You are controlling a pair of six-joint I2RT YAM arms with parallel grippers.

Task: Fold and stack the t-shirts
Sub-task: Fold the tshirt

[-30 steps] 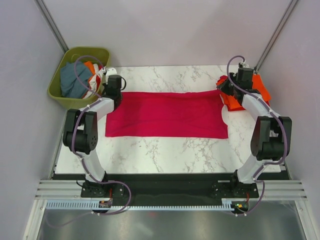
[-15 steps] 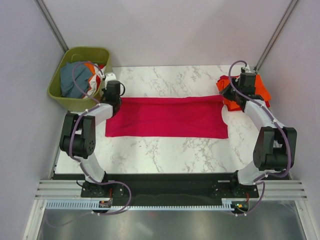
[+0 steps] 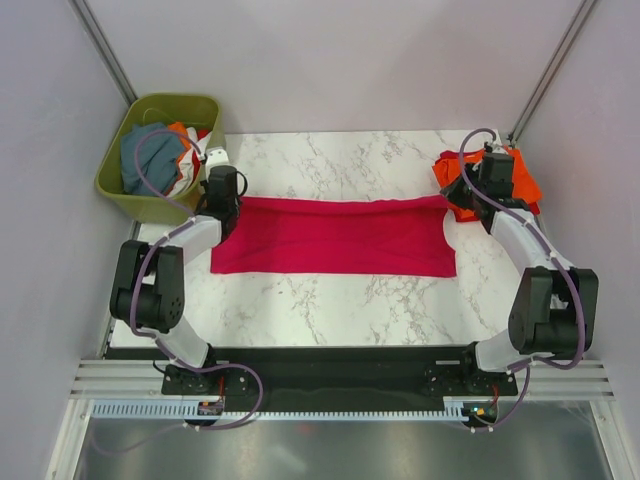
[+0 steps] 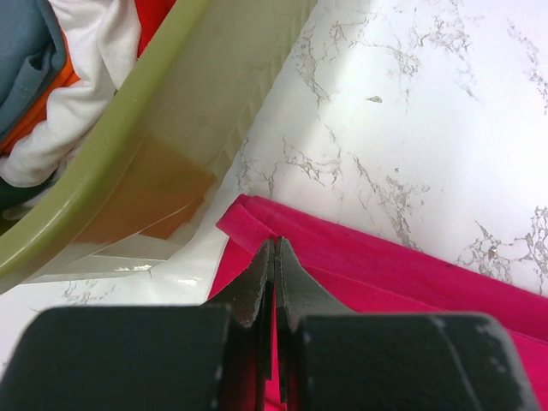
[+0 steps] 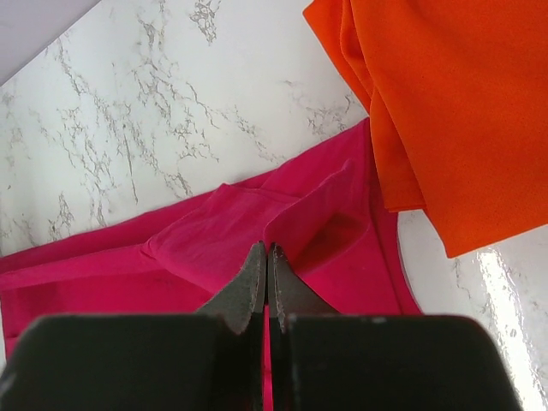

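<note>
One white marbled worktop, long magenta-pink cloth t-shirt spread across it. Off that shirt's far-left corner, olive-green plastic basket; overlapping its far-right corner, bright orange t-shirt. At both far corners, left gripper and right gripper, jaws pressed together, pinching the cloth.

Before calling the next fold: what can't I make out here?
Top view: wrists cover both grips on the magenta shirt.
Wrist views: layers pinched by left gripper and right gripper, hidden inside the jaws.
Basket: heaped clothes, uncountable.
Orange shirt: cut by right wrist frame edge; arm overlaps it from above.
</note>
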